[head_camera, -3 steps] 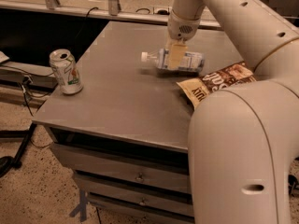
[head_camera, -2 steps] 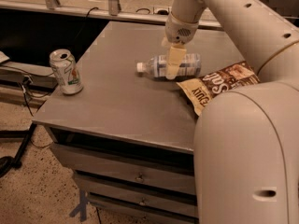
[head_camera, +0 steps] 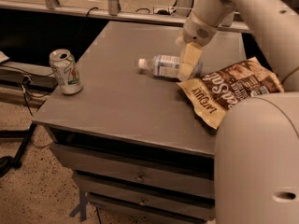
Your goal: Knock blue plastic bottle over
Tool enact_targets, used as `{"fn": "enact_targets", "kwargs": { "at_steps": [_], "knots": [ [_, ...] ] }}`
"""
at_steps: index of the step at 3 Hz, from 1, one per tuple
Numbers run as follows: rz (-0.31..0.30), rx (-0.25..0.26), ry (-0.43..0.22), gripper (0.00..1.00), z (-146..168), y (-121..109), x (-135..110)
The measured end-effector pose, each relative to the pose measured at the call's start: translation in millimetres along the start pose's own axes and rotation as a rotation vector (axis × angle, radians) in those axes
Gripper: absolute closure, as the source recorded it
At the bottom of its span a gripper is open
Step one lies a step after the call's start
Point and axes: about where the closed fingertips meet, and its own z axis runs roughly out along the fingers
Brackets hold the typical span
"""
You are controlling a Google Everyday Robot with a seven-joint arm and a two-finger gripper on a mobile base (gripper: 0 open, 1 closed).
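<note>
Gripper (head_camera: pixel 189 62) shifted right, now at toppled blue plastic bottle (head_camera: pixel 161 65), frame centre; I can't tell its grip state. Chip bag (head_camera: pixel 229 90) reads "Late July".

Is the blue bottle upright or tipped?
Tipped: the blue plastic bottle lies on its side, cap toward the can, gripper at its base end.

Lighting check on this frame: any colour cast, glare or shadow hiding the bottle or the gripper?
Camera view: warm, dim orange cast throughout; no strong glare on the table; the blue plastic bottle, lying on its side, is readable; the gripper hangs over its base end, hiding that part; deep shadow beyond the table's left edge, behind the soda can.
</note>
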Motion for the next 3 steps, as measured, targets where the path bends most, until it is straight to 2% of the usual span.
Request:
{"fn": "enact_targets", "kwargs": {
  "at_steps": [1,2,3],
  "knots": [
    [0.132,0.101,-0.194,0.00,-66,-8,35],
    [0.195,0.255,-0.362,0.00,-150,-7,60],
    [0.227,0.354,-0.448,0.00,-206,4,67]
  ]
}}
